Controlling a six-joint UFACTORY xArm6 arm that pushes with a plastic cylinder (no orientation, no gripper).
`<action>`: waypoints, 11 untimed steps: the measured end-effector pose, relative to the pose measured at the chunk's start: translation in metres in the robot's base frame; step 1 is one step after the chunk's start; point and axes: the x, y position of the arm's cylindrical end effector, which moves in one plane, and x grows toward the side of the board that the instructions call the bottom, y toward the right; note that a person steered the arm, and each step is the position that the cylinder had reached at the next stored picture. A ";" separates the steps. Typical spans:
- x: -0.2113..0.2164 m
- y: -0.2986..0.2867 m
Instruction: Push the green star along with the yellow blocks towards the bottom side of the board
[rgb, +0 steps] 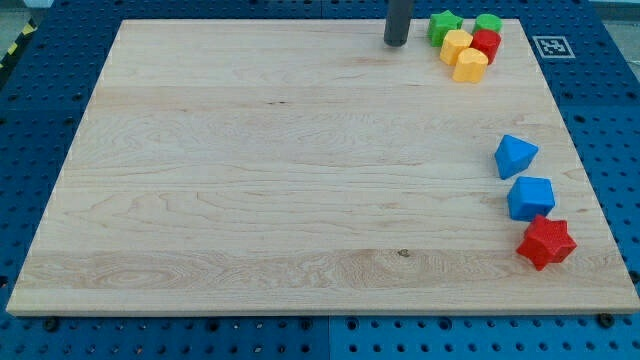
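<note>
The green star lies at the view's top right of the wooden board. One yellow block touches it just below, and another lies lower right of that. A green round block and a red block sit right beside them in the same cluster. My tip stands on the board just left of the green star, a small gap apart from it.
Near the board's right edge lie a blue triangular block, a blue block below it, and a red star lowest. A marker tag sits off the board's top right corner.
</note>
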 end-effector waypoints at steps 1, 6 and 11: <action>-0.027 0.014; -0.010 0.086; 0.069 0.031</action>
